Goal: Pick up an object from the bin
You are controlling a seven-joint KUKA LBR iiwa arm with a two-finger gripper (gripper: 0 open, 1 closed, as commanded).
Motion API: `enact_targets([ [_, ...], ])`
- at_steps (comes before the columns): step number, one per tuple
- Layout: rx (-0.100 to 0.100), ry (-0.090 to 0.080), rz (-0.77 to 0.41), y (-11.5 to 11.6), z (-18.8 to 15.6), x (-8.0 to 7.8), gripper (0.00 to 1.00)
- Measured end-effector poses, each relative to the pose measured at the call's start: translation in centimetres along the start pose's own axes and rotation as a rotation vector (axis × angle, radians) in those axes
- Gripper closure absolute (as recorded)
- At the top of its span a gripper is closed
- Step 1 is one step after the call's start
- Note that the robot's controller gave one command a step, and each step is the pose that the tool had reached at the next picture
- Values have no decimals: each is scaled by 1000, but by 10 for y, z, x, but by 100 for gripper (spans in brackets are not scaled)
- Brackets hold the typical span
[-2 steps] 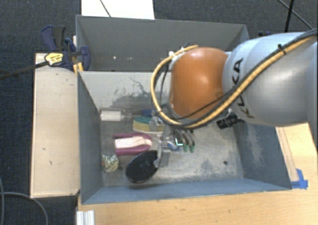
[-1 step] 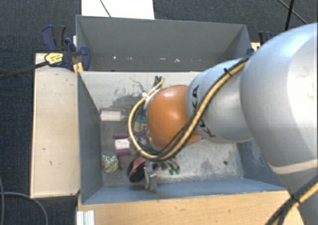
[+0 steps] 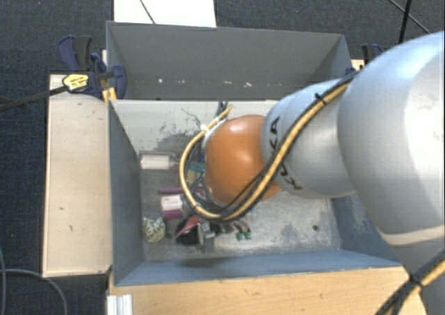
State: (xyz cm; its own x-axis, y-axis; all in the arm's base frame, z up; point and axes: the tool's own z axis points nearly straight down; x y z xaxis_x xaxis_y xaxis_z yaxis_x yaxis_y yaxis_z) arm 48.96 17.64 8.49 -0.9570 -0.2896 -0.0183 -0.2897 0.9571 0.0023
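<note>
My gripper (image 3: 206,232) reaches down under the orange wrist cover at the front left of the bin floor. Right beside it on the left lies a dark thing with a red edge (image 3: 185,232), touching or nearly touching it. A small green piece (image 3: 243,235) lies just to its right. A magenta and white box (image 3: 170,202) sits a little further back on the left. A mottled green-yellow ball (image 3: 154,229) rests near the front left corner.
A white block (image 3: 154,161) lies by the left wall further back. Some coloured things (image 3: 197,167) peek out beside the orange cover, mostly hidden. The big silver arm covers the bin's right half and centre.
</note>
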Motion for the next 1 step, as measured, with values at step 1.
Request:
enact_targets([
  [1, 2, 8, -19, -3, -178, -2, 100],
])
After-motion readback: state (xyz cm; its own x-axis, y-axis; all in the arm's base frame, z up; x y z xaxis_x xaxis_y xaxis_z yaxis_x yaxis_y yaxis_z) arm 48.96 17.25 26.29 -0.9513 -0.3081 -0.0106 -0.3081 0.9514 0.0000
